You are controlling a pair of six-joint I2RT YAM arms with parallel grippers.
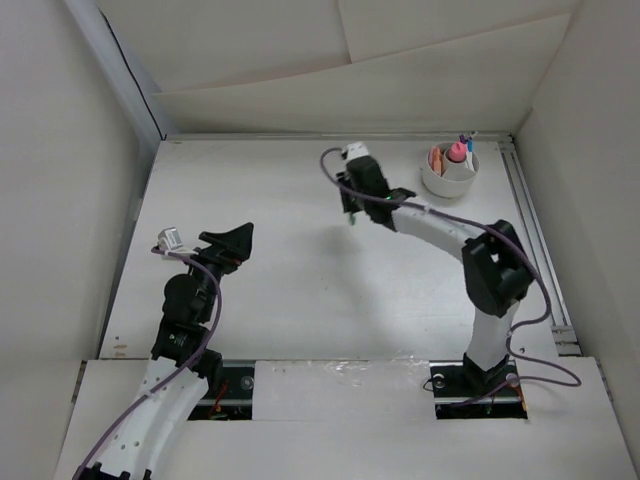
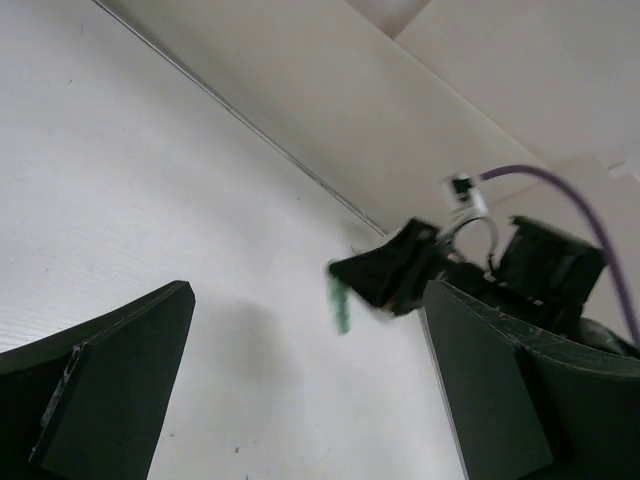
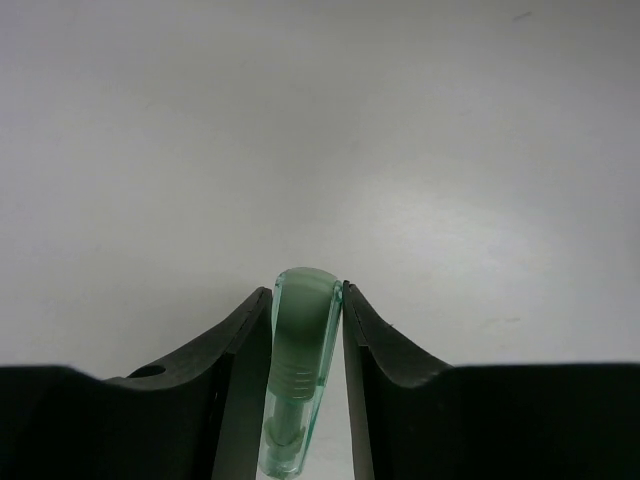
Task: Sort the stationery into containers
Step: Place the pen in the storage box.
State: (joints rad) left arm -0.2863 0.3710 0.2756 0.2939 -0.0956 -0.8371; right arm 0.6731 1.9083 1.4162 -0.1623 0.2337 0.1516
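So my right gripper [image 3: 306,300] is pinching a stubby green see-through highlighter [image 3: 300,335], one finger pressed against each side, rounded end sticking out past the tips. That's clear only from my right wrist camera. From above, the right gripper [image 1: 350,212] is a black lump with a speck of green under it, over the far half of the white table [image 1: 290,300], about midway between the left and right edges. The highlighter isn't touching the table.

My left gripper [image 2: 305,290] is spread wide with nothing between its fingers [image 2: 100,385]. Its wrist camera looks across the table and catches the right gripper side-on, blurry, with the green highlighter hanging below it. From above, the left gripper [image 1: 233,243] sits near the left edge, well apart from the right one.

Only the top camera shows the round white plastic cup [image 1: 447,182], which stands in the far right corner of the table. Neither wrist view has it.

Counts: two arms, two grippers, one cup, one green highlighter, which is out of the cup and in my grip. Inside the cup I count one pink capped bottle [image 1: 457,152], an orange-pink bit [image 1: 435,158] that may be one or two highlighters, and some thin pens [image 1: 466,138] poking up at the far side, too small to count. I can't tell which compartment holds what.
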